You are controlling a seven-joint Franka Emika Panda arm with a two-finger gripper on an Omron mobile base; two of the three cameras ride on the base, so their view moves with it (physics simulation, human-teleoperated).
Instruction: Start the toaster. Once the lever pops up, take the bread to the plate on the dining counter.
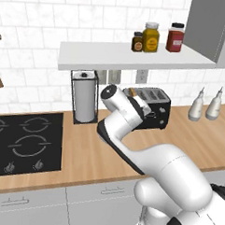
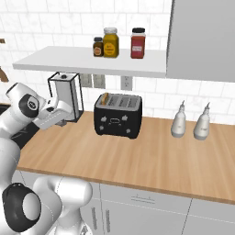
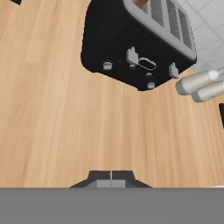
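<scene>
The black toaster stands on the wall-side wooden counter below the shelf. A tan slice of bread sticks up from its leftmost slot. In the hand view two small levers project from the toaster's front. My gripper is shut with nothing in it and hovers over bare counter, short of the toaster's front and to its left. The plate and the dining counter are out of view.
A paper-towel roll in a wire holder stands left of the toaster. The black stove lies farther left. Two pale bottles stand to the right. A white shelf with jars hangs overhead.
</scene>
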